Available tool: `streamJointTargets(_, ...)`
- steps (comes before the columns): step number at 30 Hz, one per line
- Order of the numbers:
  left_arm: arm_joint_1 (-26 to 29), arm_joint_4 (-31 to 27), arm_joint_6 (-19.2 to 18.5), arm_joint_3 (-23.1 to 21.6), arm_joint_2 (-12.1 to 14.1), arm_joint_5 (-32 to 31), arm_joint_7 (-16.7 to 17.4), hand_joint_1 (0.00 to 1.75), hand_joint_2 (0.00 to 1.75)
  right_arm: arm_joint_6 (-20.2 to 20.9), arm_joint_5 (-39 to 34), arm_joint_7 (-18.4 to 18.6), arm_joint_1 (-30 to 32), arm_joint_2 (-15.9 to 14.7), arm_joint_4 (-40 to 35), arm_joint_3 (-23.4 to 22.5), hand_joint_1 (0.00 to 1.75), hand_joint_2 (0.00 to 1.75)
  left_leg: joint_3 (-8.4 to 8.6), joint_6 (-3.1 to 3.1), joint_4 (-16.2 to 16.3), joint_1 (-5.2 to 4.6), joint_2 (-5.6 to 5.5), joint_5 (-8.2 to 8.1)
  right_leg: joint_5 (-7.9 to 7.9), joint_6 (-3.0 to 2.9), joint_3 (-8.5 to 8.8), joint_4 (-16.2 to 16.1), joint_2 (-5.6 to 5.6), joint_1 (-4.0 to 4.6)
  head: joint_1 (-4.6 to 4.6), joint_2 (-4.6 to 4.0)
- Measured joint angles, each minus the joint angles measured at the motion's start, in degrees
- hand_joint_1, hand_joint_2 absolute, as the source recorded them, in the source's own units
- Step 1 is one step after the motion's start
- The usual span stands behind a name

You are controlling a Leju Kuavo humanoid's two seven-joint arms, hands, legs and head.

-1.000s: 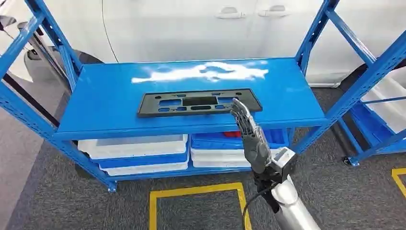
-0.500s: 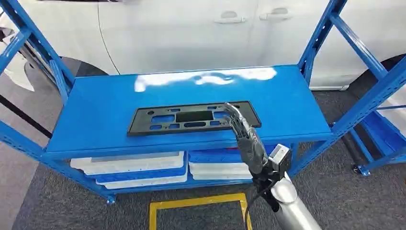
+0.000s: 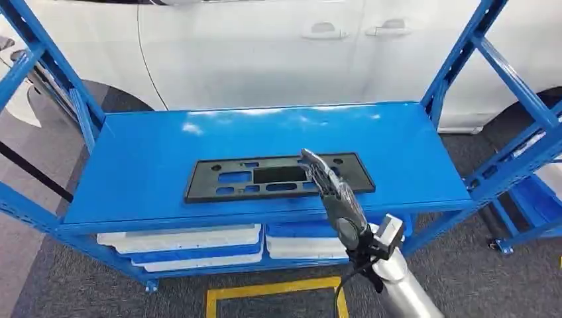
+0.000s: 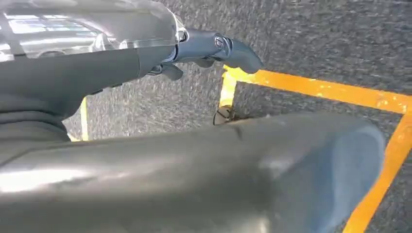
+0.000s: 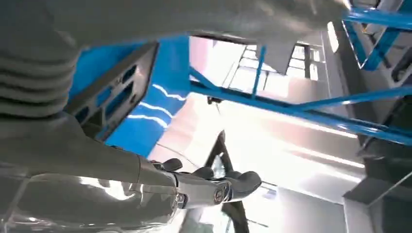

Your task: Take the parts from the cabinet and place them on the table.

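Observation:
A flat black plate with several cut-outs (image 3: 265, 177) lies on the blue top shelf (image 3: 146, 152) of the rack, near its front edge. My right hand (image 3: 331, 192) reaches up from below with its fingers stretched out over the right part of the plate, holding nothing; whether the fingertips touch it I cannot tell. In the right wrist view the plate (image 5: 114, 92) lies beyond the grey cover, and the dark fingers (image 5: 214, 187) are spread with nothing in them. My left hand (image 4: 204, 48) hangs over the grey carpet, empty with its fingers apart.
White and blue bins (image 3: 192, 242) are stacked on the lower shelf. A white car (image 3: 265, 46) stands right behind the rack. Blue uprights (image 3: 464, 59) frame both ends, with another blue rack (image 3: 530, 192) to the right. Yellow tape (image 3: 272, 291) marks the carpet in front.
The whole picture has shifted, so the camera has moved. Relative to the plate, my right hand's fingertips now lie farther toward its middle.

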Motion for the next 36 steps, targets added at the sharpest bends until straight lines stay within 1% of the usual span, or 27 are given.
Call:
streamJointTargets(1,0.0,0.0,0.1,0.0,0.0,0.0,0.0,0.0,0.0,-0.3,1.0,-0.2,0.2,0.0,0.0,0.0,0.0,1.75,0.04,0.13,0.0,-0.06,0.0,-0.18,-1.67,0.2,-2.76,4.7,-0.01,-0.18,0.0,0.0)
streamJointTargets(2,0.0,0.0,0.3,0.0,0.0,0.0,0.1,0.0,0.0,-0.5,2.6,-0.5,0.3,0.0,0.0,0.1,0.0,1.75,0.08,0.15,0.1,-0.08,-0.02,-0.36,-2.28,0.36,-5.12,8.3,-0.01,-0.29,0.0,0.0)
streamJointTargets(3,0.1,0.0,0.3,0.0,0.1,0.0,0.2,0.0,0.0,-0.9,4.2,-0.5,0.3,0.0,0.0,0.2,0.0,1.75,0.24,0.1,0.1,-0.08,-0.08,-0.53,-1.51,0.46,-6.04,8.9,-0.01,-0.4,0.0,0.0)
streamJointTargets(4,0.2,0.0,0.4,0.0,0.1,0.0,0.2,0.0,0.0,-1.4,5.9,-0.5,0.2,0.0,0.0,0.2,0.0,1.75,0.55,0.03,0.1,-0.08,-0.13,-0.75,0.73,0.49,-5.55,6.9,-0.03,-0.53,0.0,0.0)
streamJointTargets(6,0.2,0.0,0.4,0.0,0.1,0.0,0.5,0.0,0.0,-2.0,8.5,0.1,-0.2,0.0,0.0,0.7,0.0,1.75,1.46,-0.28,0.1,-0.07,-0.27,-1.32,7.2,0.12,-1.03,-3.7,-0.1,-0.57,0.0,0.0)
streamJointTargets(7,0.2,0.0,0.4,0.0,0.1,0.0,0.5,0.0,0.0,-2.3,9.1,0.8,-0.6,0.0,0.0,0.9,0.0,1.75,1.69,-0.52,0.1,-0.07,-0.27,-1.59,8.61,-0.27,0.9,-8.5,-0.15,-0.47,0.02,0.0)
streamJointTargets(8,0.1,0.0,0.4,0.0,0.1,0.0,0.5,0.0,0.0,-2.3,9.6,1.6,-1.0,0.0,0.3,1.1,0.0,1.75,1.58,-0.9,0.3,-0.46,-0.26,-1.83,7.92,-0.47,1.36,-9.1,-0.16,-0.04,0.0,0.0)
streamJointTargets(9,0.0,0.0,0.4,0.0,0.1,0.0,0.5,0.0,0.0,-2.4,9.9,2.0,-1.4,0.2,0.5,1.4,0.0,0.0,1.52,-1.14,0.2,-0.39,-0.24,-1.87,8.02,-0.67,1.18,-9.0,-0.08,-0.06,0.0,0.0)
streamJointTargets(10,0.1,0.0,0.4,0.0,0.1,0.0,0.5,0.0,0.0,-2.3,9.9,2.4,-1.6,0.3,0.9,1.8,0.0,1.75,1.63,-1.44,0.1,-0.28,-0.22,-1.94,7.87,-0.95,1.14,-9.0,0.01,0.08,0.0,0.0)
streamJointTargets(11,0.1,0.0,0.4,0.0,0.1,0.0,0.6,0.0,0.0,-2.4,9.9,2.7,-1.8,0.4,1.3,1.9,0.0,1.75,1.78,-1.78,-0.1,-0.18,-0.2,-1.89,7.82,-1.24,1.16,-9.0,0.04,0.16,0.0,0.0)
streamJointTargets(13,0.1,0.0,0.5,0.1,0.2,0.0,0.5,0.0,0.0,-3.4,11.5,2.7,-2.7,0.7,2.0,2.4,0.0,1.75,1.65,-2.33,1.0,-0.11,-0.18,-2.85,8.11,-2.03,1.78,-9.9,-0.07,-0.43,0.0,0.0)
streamJointTargets(14,0.1,0.0,0.6,0.1,0.2,0.0,0.5,0.0,0.0,-5.1,13.5,2.5,-3.2,1.0,2.3,2.7,0.0,1.75,0.52,-2.42,3.4,-0.12,-0.11,-4.51,8.03,-2.38,1.87,-10.0,-0.16,-0.46,0.0,0.0)
streamJointTargets(15,0.0,0.0,0.5,0.1,0.2,0.0,0.5,0.0,0.0,-7.8,17.1,2.5,-3.9,1.2,2.8,3.5,0.0,1.75,-1.87,-2.64,8.2,0.0,-0.11,-6.99,7.95,-2.51,1.89,-9.9,-0.18,-0.41,0.0,0.0)
streamJointTargets(17,0.1,0.0,0.5,0.1,0.2,0.0,0.4,0.0,0.0,-12.9,24.8,3.0,-4.6,1.5,3.7,5.0,0.0,1.75,-6.75,-3.03,17.6,0.06,-0.1,-10.42,7.84,-2.65,1.86,-9.8,-0.23,-0.25,0.0,0.0)
streamJointTargets(19,0.2,0.0,0.5,0.1,0.2,0.0,0.3,0.0,0.0,-14.6,27.5,3.3,-4.8,1.7,4.2,5.9,0.0,1.75,-7.7,-3.11,18.9,0.06,-0.1,-9.95,7.76,-2.69,1.9,-9.7,-0.22,-0.23,0.0,0.0)
streamJointTargets(20,0.3,0.1,0.5,0.1,0.2,0.0,0.3,0.0,0.0,-15.9,29.5,3.7,-5.0,1.8,4.5,6.6,0.0,1.75,-7.21,-3.06,17.3,0.06,-0.1,-8.34,7.63,-2.66,1.96,-9.7,-0.21,-0.22,0.0,0.0)
streamJointTargets(21,0.2,0.1,0.5,0.1,0.2,0.0,0.1,0.0,0.0,-18.3,33.2,4.7,-5.3,2.0,4.9,7.6,0.0,1.75,-5.56,-2.96,13.4,0.06,-0.1,-5.84,7.5,-2.56,2.06,-9.5,-0.18,-0.22,0.0,0.0)
streamJointTargets(23,0.1,0.1,0.5,0.1,0.3,0.0,-0.1,0.0,0.0,-23.1,40.4,6.5,-6.4,2.3,5.9,9.5,0.0,1.75,-0.43,-2.55,2.6,0.06,-0.03,-0.64,7.12,-2.21,2.45,-9.3,-0.15,-0.22,0.0,0.0)
streamJointTargets(24,0.1,0.1,0.4,0.1,0.3,0.0,-0.2,0.0,0.0,-25.4,43.8,7.6,-7.0,2.4,6.5,10.5,0.0,1.75,0.4,-2.21,0.9,-0.08,-0.03,-1.47,6.96,-1.91,2.4,-9.1,-0.13,0.11,0.0,0.0)
streamJointTargets(27,0.1,0.1,0.3,0.1,0.2,0.0,-0.5,0.0,0.0,-31.5,52.0,10.5,-8.4,2.5,9.4,13.6,0.0,1.75,0.17,-1.45,0.8,-0.32,-0.19,-1.08,7.09,-1.09,2.27,-9.1,-0.05,0.08,0.0,0.0)
streamJointTargets(29,-0.1,0.1,0.2,0.0,0.2,0.0,-0.6,0.0,0.0,-35.9,56.9,12.2,-9.2,2.6,11.7,15.2,0.0,1.75,0.45,-0.6,0.2,0.02,-0.1,-0.55,6.49,-0.36,2.2,-8.6,-0.06,-0.13,0.0,0.0)
streamJointTargets(30,-0.2,0.1,0.2,-0.1,0.2,0.0,-0.7,0.0,0.0,-37.9,58.8,13.0,-9.8,2.6,12.9,16.0,0.0,1.75,0.42,-0.32,0.2,0.03,-0.1,-0.57,4.95,-0.16,1.33,-6.6,-0.11,-0.08,0.0,0.0)
streamJointTargets(32,-0.2,0.1,0.2,-0.4,0.2,0.0,-0.7,0.0,0.0,-40.6,61.5,14.3,-10.7,2.7,15.7,17.6,0.0,1.75,0.28,-0.08,0.2,-0.03,-0.02,-0.56,0.23,0.28,-3.09,2.6,-0.11,-0.23,0.0,0.0)
streamJointTargets(33,-0.2,0.1,0.2,-0.5,0.2,0.0,-0.7,0.0,0.0,-41.5,62.4,14.8,-10.7,2.7,16.9,18.2,0.0,1.75,0.22,-0.03,0.2,-0.08,-0.03,-0.59,-1.42,0.4,-5.4,7.3,-0.12,-0.26,0.0,0.0)
streamJointTargets(34,-0.2,0.1,0.2,-0.5,0.2,0.0,-0.7,0.0,0.0,-42.1,63.1,15.0,-10.7,2.7,17.9,18.7,0.0,1.75,0.21,-0.01,0.2,-0.1,-0.06,-0.6,-1.68,0.43,-6.67,9.7,-0.12,-0.32,0.0,0.0)
streamJointTargets(35,-0.1,0.1,0.2,-0.6,0.2,0.0,-0.7,0.0,0.0,-42.6,63.7,15.3,-10.8,2.7,18.8,19.2,0.0,1.75,0.27,-0.02,0.2,-0.11,-0.12,-0.61,-0.5,0.39,-6.49,9.0,-0.12,-0.34,0.0,0.0)
streamJointTargets(36,-0.1,0.1,0.2,-0.6,0.2,0.0,-0.7,0.0,0.0,-43.3,64.8,15.6,-11.1,2.9,19.7,19.6,0.0,1.75,0.38,-0.05,0.2,-0.12,-0.18,-0.66,1.73,0.22,-5.0,5.7,-0.12,-0.33,0.0,0.0)
